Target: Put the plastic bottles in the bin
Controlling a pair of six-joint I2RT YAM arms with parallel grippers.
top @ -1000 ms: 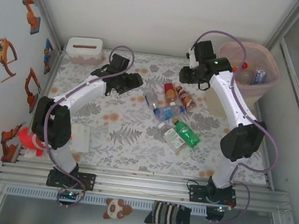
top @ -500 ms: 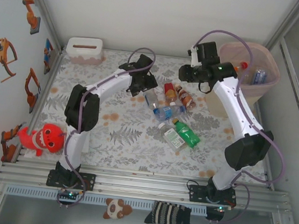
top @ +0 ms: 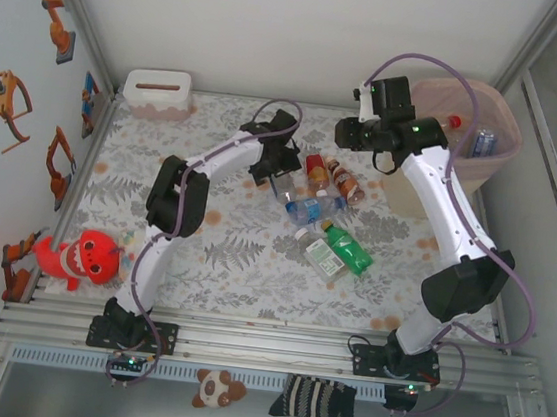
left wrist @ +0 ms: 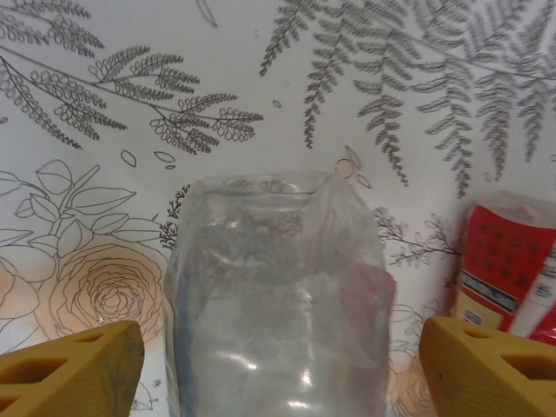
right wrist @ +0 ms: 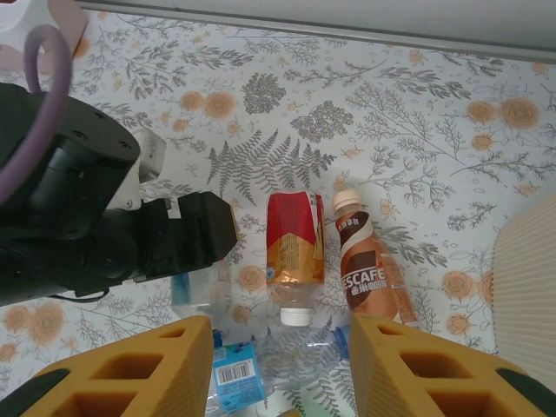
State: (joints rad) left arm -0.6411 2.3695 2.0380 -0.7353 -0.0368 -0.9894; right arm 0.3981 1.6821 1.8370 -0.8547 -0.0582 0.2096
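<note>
Six bottles (top: 314, 210) lie clustered mid-way across the table (top: 223, 258); others sit in the bin (top: 495, 163) at two o'clock. The left gripper (left wrist: 280, 339) hangs over a clear bottle (left wrist: 278, 287) at the cluster's ten o'clock, fingers wide either side, not touching. The right gripper (right wrist: 280, 347), fingers partly apart and empty, hovers above a red bottle (right wrist: 294, 248) and a brown bottle (right wrist: 365, 269).

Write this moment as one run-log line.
left gripper: open, straddling clear bottle | right gripper: open, empty | bin: bottles inside
</note>
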